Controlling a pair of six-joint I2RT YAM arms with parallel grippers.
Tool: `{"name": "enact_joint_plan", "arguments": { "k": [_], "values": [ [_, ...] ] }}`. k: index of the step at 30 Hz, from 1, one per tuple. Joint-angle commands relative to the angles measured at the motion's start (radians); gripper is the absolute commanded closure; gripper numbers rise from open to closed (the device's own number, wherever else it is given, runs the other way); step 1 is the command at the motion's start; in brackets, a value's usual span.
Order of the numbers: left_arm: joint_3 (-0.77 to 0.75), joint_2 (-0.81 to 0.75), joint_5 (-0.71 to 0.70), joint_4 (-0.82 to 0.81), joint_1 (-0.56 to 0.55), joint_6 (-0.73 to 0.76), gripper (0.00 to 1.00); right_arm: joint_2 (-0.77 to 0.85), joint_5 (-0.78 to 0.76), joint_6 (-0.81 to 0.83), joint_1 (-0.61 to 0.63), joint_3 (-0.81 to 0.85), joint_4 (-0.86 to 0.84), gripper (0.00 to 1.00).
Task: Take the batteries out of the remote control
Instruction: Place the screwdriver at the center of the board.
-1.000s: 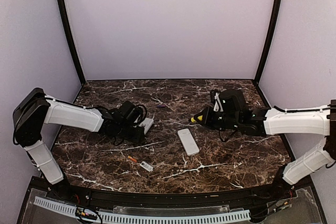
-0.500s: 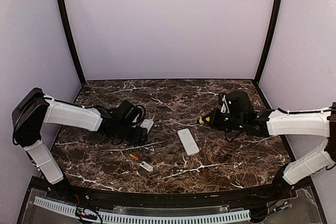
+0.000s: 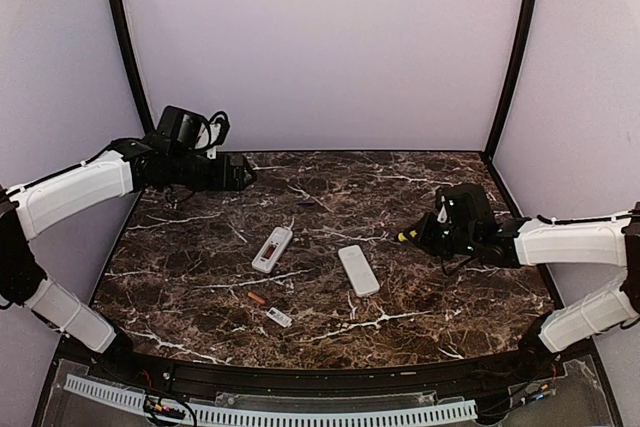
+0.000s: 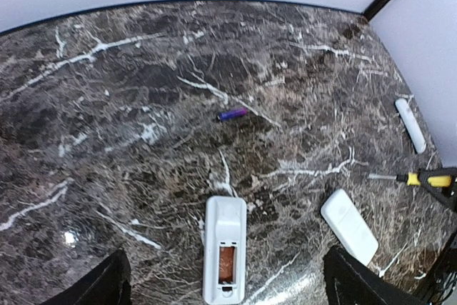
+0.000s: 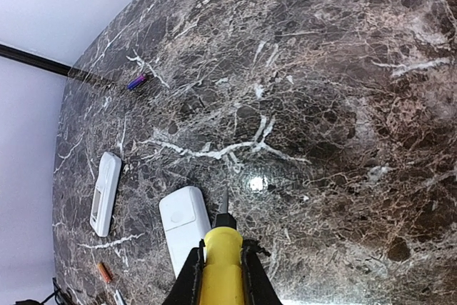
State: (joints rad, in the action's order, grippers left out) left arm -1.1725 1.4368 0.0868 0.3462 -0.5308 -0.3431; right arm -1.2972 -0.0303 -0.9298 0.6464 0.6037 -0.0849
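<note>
**Left claw lets go; one cell still aboard**

Nearer than the remote, a loose battery lies on the worktop beside a cover. The remote now lies free with its back open and a second battery showing orange inside, so I judge the unloading half done. Right of the remote, the right claw, clamped on the screwdriver, has backed off. Beyond the remote, the left claw, low over it a second ago, has risen, fingers wide apart.

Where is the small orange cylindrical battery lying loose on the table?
In the top view, the orange battery lies left of centre, nearer the robot than the open white remote and just left of a small white rectangular cover.
</note>
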Motion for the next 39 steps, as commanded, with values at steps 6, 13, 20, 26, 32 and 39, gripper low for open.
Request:
{"name": "enact_joint_plan", "arguments": {
  "k": [6,13,20,26,32,39],
  "values": [
    [-0.061,-0.020,0.046,0.028,0.139,0.118,0.07,-0.103,-0.058,-0.061,-0.004,-0.036,-0.138,1.00],
    [-0.046,-0.026,0.077,0.039,0.153,0.113,0.07,-0.073,-0.121,-0.046,-0.002,-0.073,-0.114,0.73],
    [-0.071,-0.013,0.085,0.057,0.157,0.118,0.07,0.061,-0.221,0.059,-0.005,-0.092,-0.041,0.39],
    [-0.043,0.016,0.065,0.007,0.158,0.133,0.09,0.124,-0.246,0.125,-0.007,-0.100,-0.033,0.20],
    [0.005,-0.006,0.049,-0.041,0.158,0.148,0.10,0.156,-0.187,0.243,-0.007,-0.064,-0.012,0.09],
    [-0.066,-0.091,0.069,0.117,0.158,0.165,0.07,0.110,-0.056,0.401,-0.006,0.128,0.203,0.07]
  ]
}}
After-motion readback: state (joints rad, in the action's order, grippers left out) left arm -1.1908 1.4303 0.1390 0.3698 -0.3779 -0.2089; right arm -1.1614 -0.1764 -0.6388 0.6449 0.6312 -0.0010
